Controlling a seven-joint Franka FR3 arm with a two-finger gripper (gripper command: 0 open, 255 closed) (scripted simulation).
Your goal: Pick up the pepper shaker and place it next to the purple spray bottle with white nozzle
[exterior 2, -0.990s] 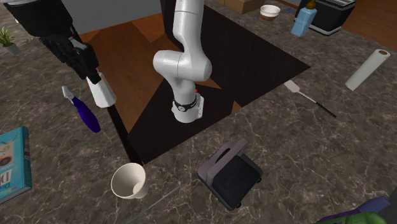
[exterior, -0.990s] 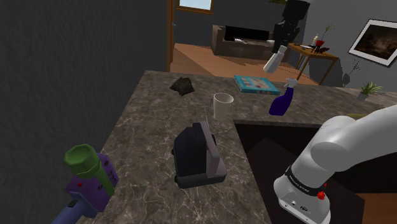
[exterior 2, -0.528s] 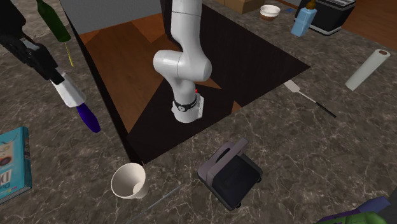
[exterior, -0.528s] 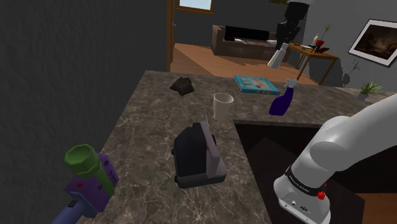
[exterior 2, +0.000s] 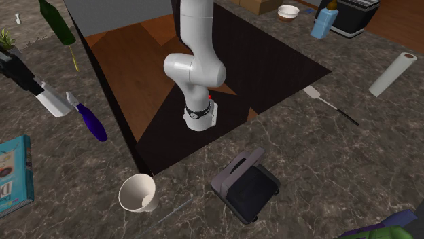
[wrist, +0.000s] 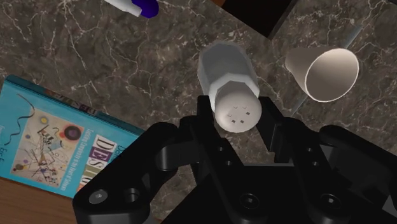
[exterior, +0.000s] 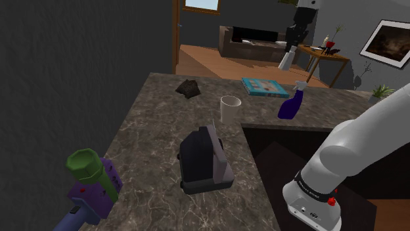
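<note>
- We see the tool [wrist: 238, 116] clamped on the white pepper shaker [wrist: 228, 73], with the holed cap between its fingers [wrist: 205, 119].
- In the shoulder view's upper right, the shaker is held up off the counter [exterior: 158, 118].
- It sits higher in the frame than the purple spray bottle [exterior: 290, 105].

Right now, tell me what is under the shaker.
Held in the gripper, the shaker hangs over marbled counter, between the book and the cup. The patch straight behind it is covered.
</note>
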